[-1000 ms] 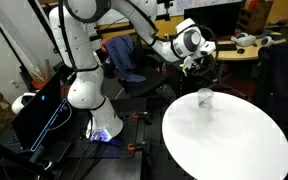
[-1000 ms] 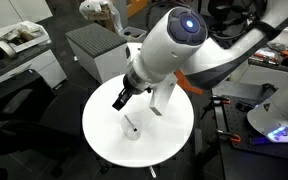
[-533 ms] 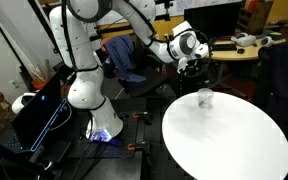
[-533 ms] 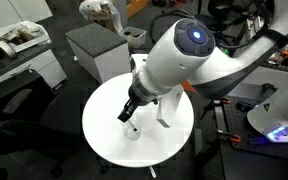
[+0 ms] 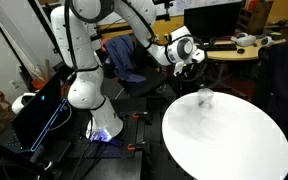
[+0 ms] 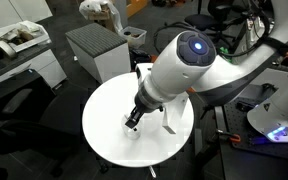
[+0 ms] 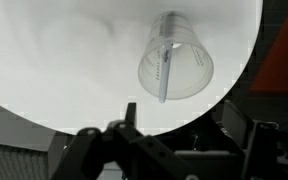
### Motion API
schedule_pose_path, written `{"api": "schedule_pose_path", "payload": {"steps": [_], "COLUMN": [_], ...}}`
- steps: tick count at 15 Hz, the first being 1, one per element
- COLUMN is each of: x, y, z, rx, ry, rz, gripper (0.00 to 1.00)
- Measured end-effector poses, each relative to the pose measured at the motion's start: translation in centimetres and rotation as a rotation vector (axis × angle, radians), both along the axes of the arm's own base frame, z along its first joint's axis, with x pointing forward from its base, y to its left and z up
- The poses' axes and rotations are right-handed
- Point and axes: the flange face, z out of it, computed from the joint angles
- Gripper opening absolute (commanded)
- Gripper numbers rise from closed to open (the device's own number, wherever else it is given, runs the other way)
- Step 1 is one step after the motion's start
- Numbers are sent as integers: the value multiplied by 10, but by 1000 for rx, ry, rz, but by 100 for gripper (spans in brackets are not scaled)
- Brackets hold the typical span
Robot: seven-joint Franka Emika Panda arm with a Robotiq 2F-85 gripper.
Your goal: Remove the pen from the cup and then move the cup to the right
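On the white table (image 7: pixel 64 60) the cup (image 7: pixel 190 72) holds the pen (image 7: pixel 166 72) (leaning); fingers (image 7: pixel 132 125) seemingly wide, empty.

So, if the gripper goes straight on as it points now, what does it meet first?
Probably the pen standing in the cup, just ahead of the gripper; depth is unclear, so perhaps the rim.
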Motion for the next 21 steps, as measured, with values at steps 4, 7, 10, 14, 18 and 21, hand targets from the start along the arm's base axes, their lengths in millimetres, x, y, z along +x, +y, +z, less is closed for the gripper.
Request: {"api": "schedule_pose_path", "payload": {"steps": [4, 7, 10, 14, 18, 21], "x": [1, 2, 6, 14, 21, 26], "y": [-3, -4, -5, -6, -8, -8], "z": [-11, -17, -22, -28, -36, -41], "rx": [-2, -2, 0, 3, 7, 10], "ry": [20, 31, 38, 43, 52, 57], "rz": [-6, -9, -12, -17, -22, -23], "gripper": [80, 81, 79, 73, 69, 62]}}
